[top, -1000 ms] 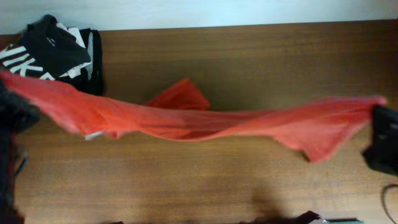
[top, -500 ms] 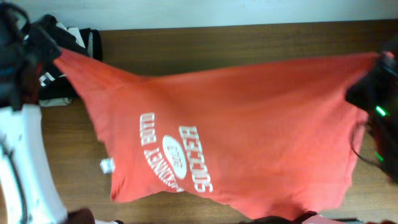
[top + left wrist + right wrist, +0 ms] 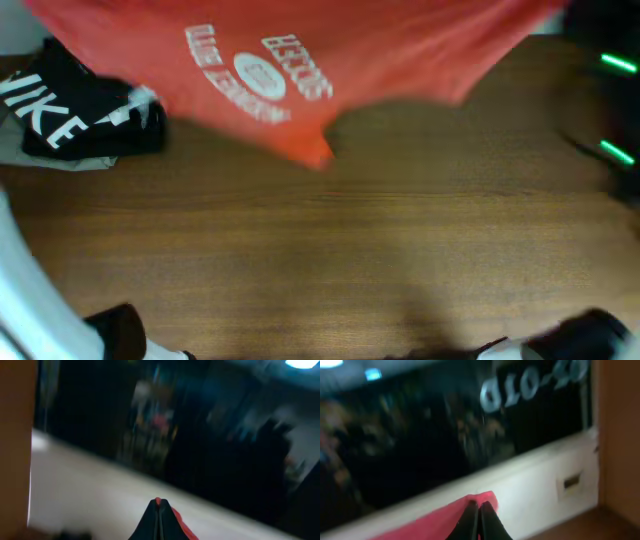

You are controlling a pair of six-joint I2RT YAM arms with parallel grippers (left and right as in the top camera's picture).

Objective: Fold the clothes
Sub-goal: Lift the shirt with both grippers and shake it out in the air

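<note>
Above the tabletop point(image 3: 350, 260), the left pincer point(image 3: 159, 519) and right pincer point(image 3: 480, 517) each clamp a T-shirt point(image 3: 400, 50) edge, holding it spread, likely for laying flat.

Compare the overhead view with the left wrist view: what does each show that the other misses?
Only the overhead shows the red-orange T-shirt spread wide with its white lettering readable, held up over the far side of the wooden table, and the black garment with white letters lying at the left. Only the left wrist view shows the left gripper, fingers closed on a pinch of red fabric, against a blurred dark room. Both share the T-shirt and the white wall behind the table.
</note>
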